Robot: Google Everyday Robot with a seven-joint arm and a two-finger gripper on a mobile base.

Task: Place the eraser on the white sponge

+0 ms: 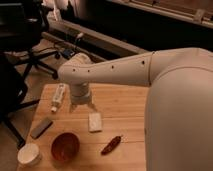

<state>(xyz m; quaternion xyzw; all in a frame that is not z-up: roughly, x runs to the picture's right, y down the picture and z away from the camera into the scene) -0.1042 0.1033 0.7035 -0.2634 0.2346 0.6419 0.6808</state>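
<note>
The eraser [41, 127], a flat dark bar, lies at the left edge of the wooden table [127, 107], slanted. The white sponge [95, 122], a small flat pad, lies near the table's middle. My gripper [83, 105] hangs from the white arm well above the table, a little behind and to the left of the sponge and well to the right of the eraser. Its fingers are spread and hold nothing.
A long white bottle [58, 96] lies at the back left, close to the gripper. A red bowl [65, 146] and a round white cup [29, 154] stand at the front left. A dark red chili pepper [111, 145] lies front centre. Office chairs [20, 35] stand to the left.
</note>
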